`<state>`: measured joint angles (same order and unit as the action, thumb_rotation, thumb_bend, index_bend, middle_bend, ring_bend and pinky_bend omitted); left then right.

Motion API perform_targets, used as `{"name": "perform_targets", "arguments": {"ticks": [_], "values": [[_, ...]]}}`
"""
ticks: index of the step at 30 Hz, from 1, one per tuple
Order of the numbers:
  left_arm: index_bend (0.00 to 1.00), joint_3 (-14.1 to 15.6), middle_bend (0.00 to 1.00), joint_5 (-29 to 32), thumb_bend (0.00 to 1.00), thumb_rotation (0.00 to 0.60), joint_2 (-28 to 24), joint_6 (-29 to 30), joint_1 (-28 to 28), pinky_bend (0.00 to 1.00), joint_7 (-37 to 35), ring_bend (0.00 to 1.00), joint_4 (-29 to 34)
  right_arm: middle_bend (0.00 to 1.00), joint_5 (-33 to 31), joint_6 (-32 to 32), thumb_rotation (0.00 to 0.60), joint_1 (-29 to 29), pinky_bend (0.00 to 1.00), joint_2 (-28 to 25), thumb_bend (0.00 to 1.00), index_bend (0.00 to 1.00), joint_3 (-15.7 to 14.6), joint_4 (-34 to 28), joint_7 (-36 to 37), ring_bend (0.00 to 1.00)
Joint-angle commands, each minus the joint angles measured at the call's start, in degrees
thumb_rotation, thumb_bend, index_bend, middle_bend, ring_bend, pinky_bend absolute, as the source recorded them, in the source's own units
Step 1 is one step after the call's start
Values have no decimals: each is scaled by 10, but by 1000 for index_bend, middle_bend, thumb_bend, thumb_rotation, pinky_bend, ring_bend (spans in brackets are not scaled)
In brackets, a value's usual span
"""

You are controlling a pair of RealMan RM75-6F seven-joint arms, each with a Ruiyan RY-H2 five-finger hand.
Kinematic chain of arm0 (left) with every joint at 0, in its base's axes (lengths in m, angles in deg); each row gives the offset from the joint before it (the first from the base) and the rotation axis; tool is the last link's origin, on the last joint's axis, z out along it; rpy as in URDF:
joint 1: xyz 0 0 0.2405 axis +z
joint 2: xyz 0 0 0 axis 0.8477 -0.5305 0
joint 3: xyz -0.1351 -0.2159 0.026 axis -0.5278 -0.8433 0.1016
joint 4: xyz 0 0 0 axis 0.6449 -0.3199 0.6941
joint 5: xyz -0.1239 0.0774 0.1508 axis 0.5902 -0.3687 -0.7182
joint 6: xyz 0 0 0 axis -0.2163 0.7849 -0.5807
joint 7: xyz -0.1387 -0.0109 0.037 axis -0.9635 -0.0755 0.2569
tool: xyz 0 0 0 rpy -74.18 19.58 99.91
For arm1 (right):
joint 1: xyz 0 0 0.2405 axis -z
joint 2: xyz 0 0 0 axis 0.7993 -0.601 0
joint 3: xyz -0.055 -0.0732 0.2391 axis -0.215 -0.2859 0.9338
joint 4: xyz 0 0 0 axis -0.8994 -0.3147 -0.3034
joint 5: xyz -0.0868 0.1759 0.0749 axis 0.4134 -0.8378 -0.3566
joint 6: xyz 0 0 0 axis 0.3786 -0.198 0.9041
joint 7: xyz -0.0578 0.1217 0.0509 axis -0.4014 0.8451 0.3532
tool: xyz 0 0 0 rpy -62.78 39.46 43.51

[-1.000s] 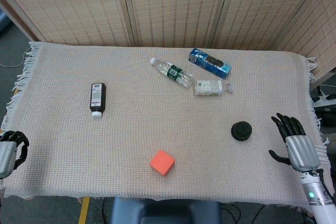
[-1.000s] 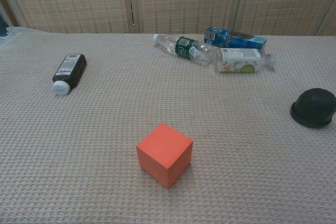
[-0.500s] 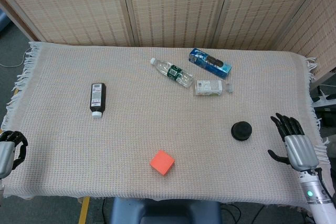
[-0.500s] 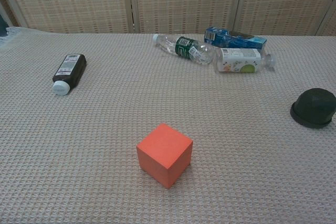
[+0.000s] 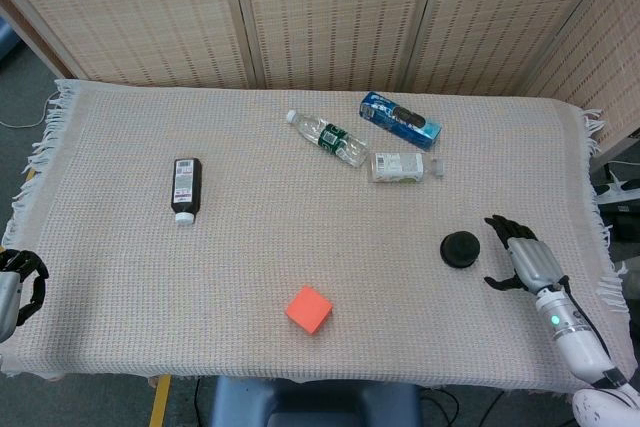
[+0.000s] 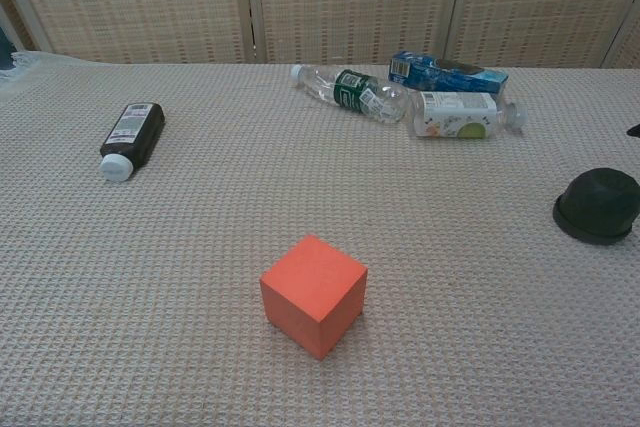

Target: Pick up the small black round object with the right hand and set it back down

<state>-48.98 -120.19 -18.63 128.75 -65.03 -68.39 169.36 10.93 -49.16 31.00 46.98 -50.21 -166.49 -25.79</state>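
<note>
One small black round object (image 5: 460,249) lying on the bench's woven beige cloth (image 5: 250,277) near the right edge. Right hand (image 5: 522,260) just beside it, apart, fingers spread, holding nothing. Left hand (image 5: 18,287) at the front left corner, fingers curled in, nothing visibly held. Orange foam cube (image 5: 308,309) near the front edge.

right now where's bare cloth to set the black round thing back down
Bare cloth lies between the dark bottle, the cube and the black round object, and along the left side. It is crowded at the back, where the water bottle, blue box and small bottle cluster. The right hand sits just right of the object.
</note>
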Motion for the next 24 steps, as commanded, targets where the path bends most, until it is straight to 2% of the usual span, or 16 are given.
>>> {"name": "perform_targets", "arguments": {"ticks": [1, 6, 13, 21, 24], "values": [[590, 0, 399, 1, 559, 600, -2, -1, 0, 443, -3, 299, 0, 0, -39, 46, 600, -38, 107, 24, 135, 0, 16, 27, 3, 0], [590, -2, 400, -2, 558, 600, -4, 8, 3, 443, -11, 299, 1, 0, -74, 73, 600, -65, 117, 55, 134, 0, 18, 60, -19, 0], [589, -4, 400, 3, 558, 600, -6, 3, 3, 443, -14, 299, 1, 0, -101, 123, 600, -92, 123, 65, 135, 2, 13, 67, -16, 0], [589, -7, 401, 3, 558, 600, -10, 9, 6, 443, -22, 299, 2, 9, -111, 132, 600, -109, 163, 82, 135, 62, 2, 81, -30, 28], [587, -7, 401, 4, 559, 600, -10, 11, 7, 442, -24, 299, 2, 48, -118, 128, 600, -113, 196, 89, 135, 98, -2, 87, -39, 81]]}}
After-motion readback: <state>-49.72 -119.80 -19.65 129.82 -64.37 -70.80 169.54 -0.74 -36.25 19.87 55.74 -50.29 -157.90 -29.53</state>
